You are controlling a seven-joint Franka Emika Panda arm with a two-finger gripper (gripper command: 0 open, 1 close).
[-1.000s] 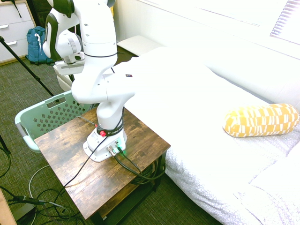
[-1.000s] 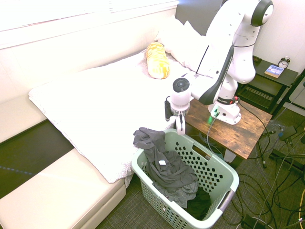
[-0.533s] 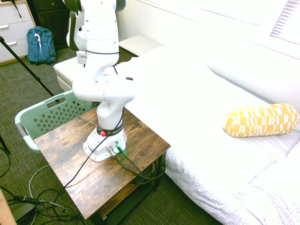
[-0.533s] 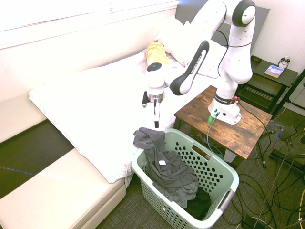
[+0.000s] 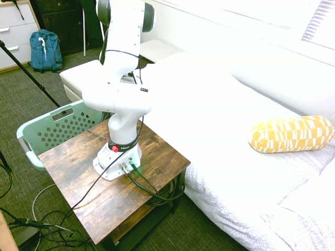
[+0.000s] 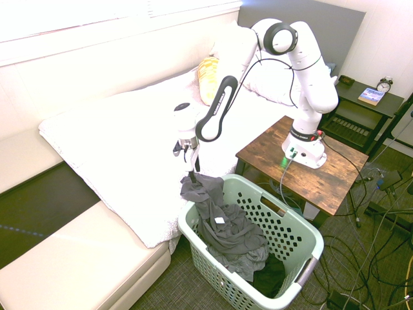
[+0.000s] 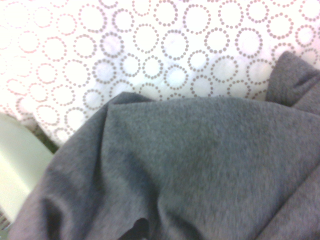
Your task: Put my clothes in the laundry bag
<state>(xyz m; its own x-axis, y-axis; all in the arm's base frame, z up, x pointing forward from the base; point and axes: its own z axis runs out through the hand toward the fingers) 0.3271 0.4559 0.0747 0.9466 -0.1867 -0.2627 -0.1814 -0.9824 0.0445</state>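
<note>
Two wide views facing each other across the side table (image 5: 157,162), one close wrist view.
Both are sharing that table (image 6: 335,181), bed and basket (image 6: 303,239); the wrist camera is hovering near grey fabric (image 7: 190,170).

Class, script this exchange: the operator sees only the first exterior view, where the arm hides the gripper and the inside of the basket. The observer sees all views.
Operator: Is any clothing in the basket?
Observer: Yes. A dark grey garment lies in the mint laundry basket, with one end draped over the rim on the bed side.
Operator: Where is the gripper?
Observer: The gripper hangs just above that draped end, pointing steeply down.
</note>
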